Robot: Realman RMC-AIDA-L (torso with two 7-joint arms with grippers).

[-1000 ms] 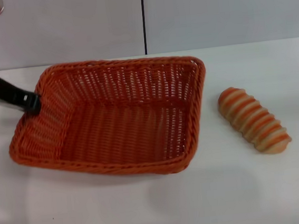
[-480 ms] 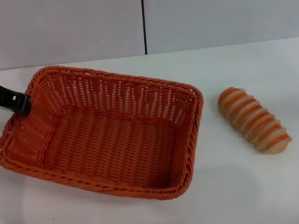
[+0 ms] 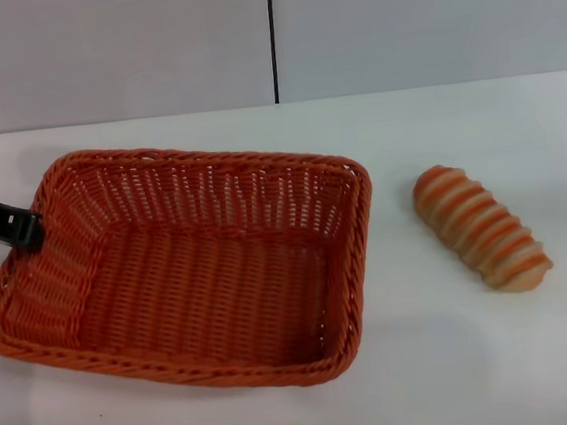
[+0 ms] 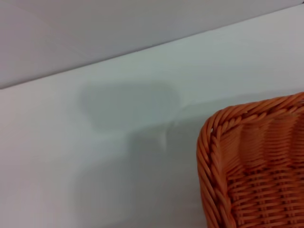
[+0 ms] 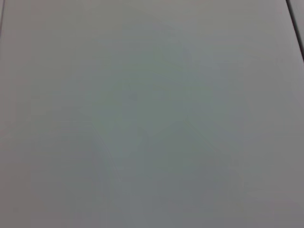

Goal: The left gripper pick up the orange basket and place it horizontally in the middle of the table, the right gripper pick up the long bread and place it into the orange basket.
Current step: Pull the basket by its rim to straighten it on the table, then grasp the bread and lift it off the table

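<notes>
The orange basket (image 3: 189,272) sits at the left and middle of the white table (image 3: 458,356), its long side running slightly askew, and it holds nothing. My left gripper (image 3: 22,230) comes in from the left edge as a black claw, shut on the rim of the basket's left short side. A corner of the basket (image 4: 256,175) also shows in the left wrist view. To the right of the basket, apart from it, the long bread (image 3: 481,227) lies on the table, striped orange and cream. My right gripper is out of view; the right wrist view holds only a plain grey surface.
A pale grey wall (image 3: 396,21) with a dark vertical seam (image 3: 272,38) stands behind the table. Bare tabletop lies in front of the basket and around the bread.
The left gripper has drawn the basket leftward and toward me, turning it on the table. The bread has not moved.
</notes>
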